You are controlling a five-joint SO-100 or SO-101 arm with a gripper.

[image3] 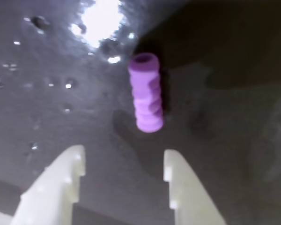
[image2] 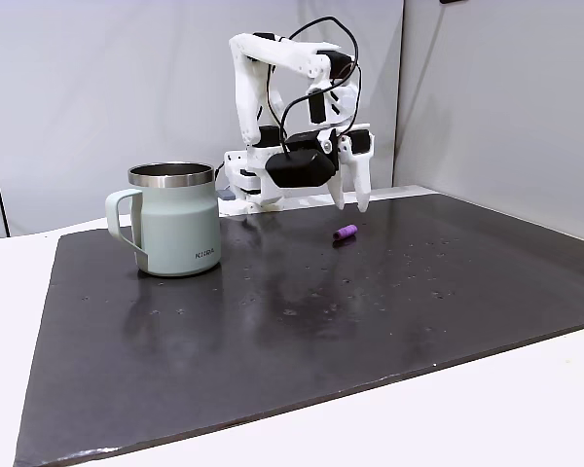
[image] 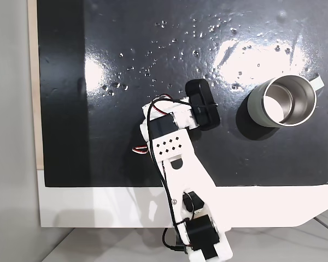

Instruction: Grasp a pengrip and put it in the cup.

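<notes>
Pengrip [image3: 145, 92]: light purple, ribbed, lying on its side on the black mat [image2: 302, 321]; in a fixed view [image2: 345, 233] it rests just in front of the end effector tips, well apart from the cup.
End effector [image3: 123, 164]: white fingers [image3: 68, 171] spread apart, nothing held; pengrip lies beyond the gap in the wrist view; hovers above the mat [image2: 350, 199].
Cup [image2: 175, 229]: grey, steel inside, upright on the mat, handle outward; also seen from above [image: 281, 101].
Tabletop [image2: 526, 399]: white, carries the mat.
</notes>
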